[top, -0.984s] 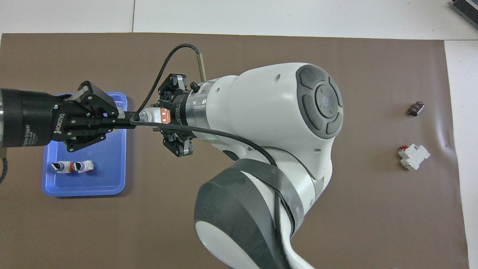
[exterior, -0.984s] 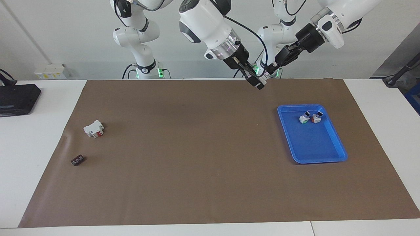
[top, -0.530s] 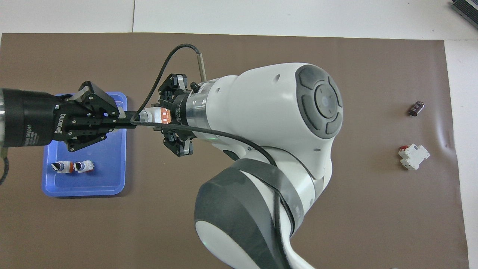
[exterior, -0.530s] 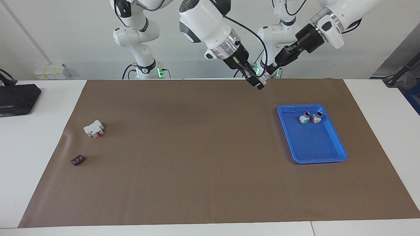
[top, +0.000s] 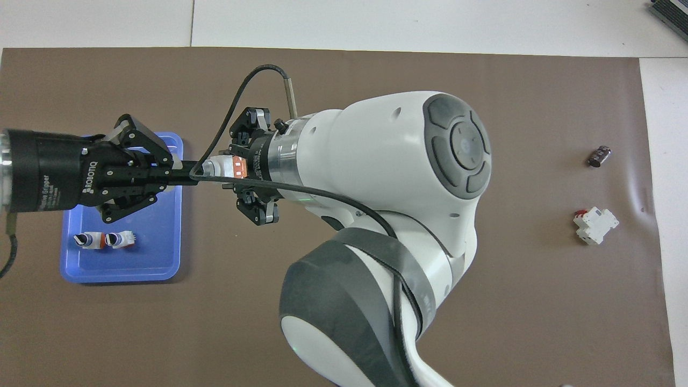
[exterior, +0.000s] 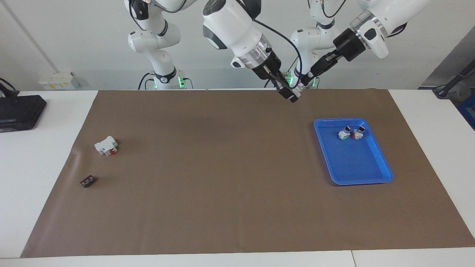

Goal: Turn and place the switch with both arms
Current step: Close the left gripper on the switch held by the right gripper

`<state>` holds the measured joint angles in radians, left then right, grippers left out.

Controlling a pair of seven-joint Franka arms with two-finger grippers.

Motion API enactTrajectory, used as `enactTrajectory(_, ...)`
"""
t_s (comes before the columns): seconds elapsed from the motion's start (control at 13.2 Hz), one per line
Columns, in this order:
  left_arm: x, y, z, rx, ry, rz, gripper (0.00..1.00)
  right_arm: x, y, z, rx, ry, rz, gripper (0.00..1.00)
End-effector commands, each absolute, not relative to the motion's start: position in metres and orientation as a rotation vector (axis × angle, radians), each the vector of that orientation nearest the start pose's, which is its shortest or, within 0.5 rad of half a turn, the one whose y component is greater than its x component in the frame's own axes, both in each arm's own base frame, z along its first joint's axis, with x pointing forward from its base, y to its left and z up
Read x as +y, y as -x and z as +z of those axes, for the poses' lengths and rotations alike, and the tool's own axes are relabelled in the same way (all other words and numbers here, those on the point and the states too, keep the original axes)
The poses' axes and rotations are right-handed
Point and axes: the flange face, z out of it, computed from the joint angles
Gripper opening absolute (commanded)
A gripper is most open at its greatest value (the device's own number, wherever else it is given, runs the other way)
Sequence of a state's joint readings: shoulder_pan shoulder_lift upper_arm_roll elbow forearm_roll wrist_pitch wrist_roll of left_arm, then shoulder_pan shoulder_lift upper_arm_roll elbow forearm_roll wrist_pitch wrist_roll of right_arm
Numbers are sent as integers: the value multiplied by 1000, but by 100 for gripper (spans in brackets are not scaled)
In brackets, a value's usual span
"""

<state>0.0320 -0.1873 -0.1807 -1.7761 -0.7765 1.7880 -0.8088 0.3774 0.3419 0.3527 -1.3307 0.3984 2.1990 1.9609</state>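
Orange-faced white plastic: the switch [top: 231, 165], held in the air between the two grippers, over the brown mat's [exterior: 222, 167] inner part, toward the left arm's end.

Left gripper [top: 184, 175]: fingers drawn together on the switch's end. Over the last second its body has rolled about its own axis and edged toward the right arm, while the switch has kept its place. Judged: the handover is under way and placing is not yet begun.

Right gripper [exterior: 288, 94]: meets the switch from the other end; whether it grips or has let go cannot be told.

Blue tray [exterior: 356, 163]: about as far from the robots as the grippers, with two small switches [exterior: 351, 133] at its end nearest the robots. The rest of its floor is bare, so there is room to set down.

White breaker block [exterior: 106, 145] and dark flat piece [exterior: 87, 181]: well apart, at the right arm's end, out of the way.
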Motion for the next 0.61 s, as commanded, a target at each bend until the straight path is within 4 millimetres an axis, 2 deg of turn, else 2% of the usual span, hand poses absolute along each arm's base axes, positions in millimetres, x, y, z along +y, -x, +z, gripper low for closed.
enactTrajectory(0.0,-145,-498,656,1061,-2170,-257,0,440,-535,630,1602,1857,438,0)
enactTrajectory(0.53,-141,-498,649,1537,-2045,-337,0,440,-534,629,1605,1860,442,0)
